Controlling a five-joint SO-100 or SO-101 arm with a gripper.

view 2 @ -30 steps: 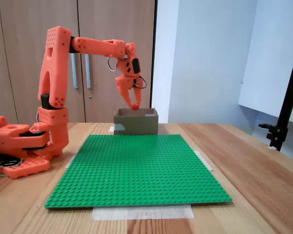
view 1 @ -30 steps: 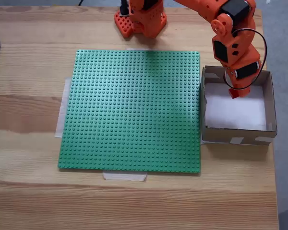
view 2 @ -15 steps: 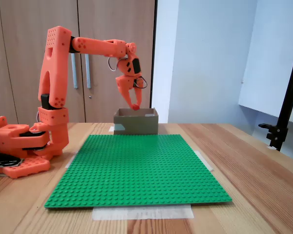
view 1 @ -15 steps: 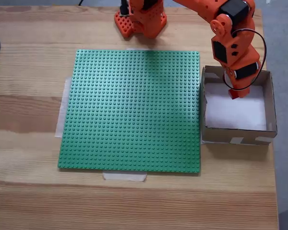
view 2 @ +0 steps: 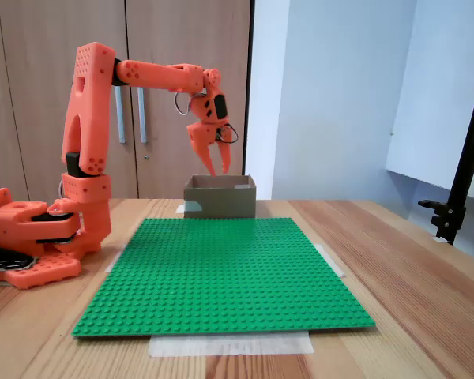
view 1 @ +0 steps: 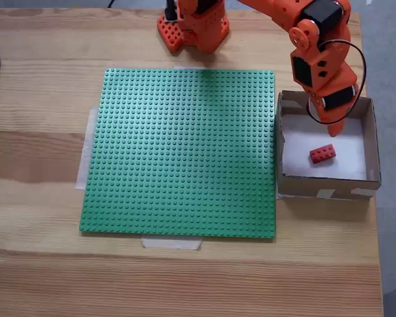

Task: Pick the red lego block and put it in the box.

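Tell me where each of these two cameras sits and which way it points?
A fixed view: above, looking down on the green studded baseplate; orange arm over the brown cardboard box holding a small red brick.
A fixed view: table height, facing cupboards; whole arm, open hand above box.
Shared: baseplate, box, arm.

Looks like an office or hobby lab corner: pale wooden table (view 2: 426,268) against a plain white wall (view 2: 332,95), wood-veneer cabinet doors (view 2: 39,95) with metal bar handles behind, black stand clamped (view 2: 450,213) at the table's edge. Green studded baseplate (view 2: 221,272) taped down beside a 3D-printed orange arm (view 2: 87,142).
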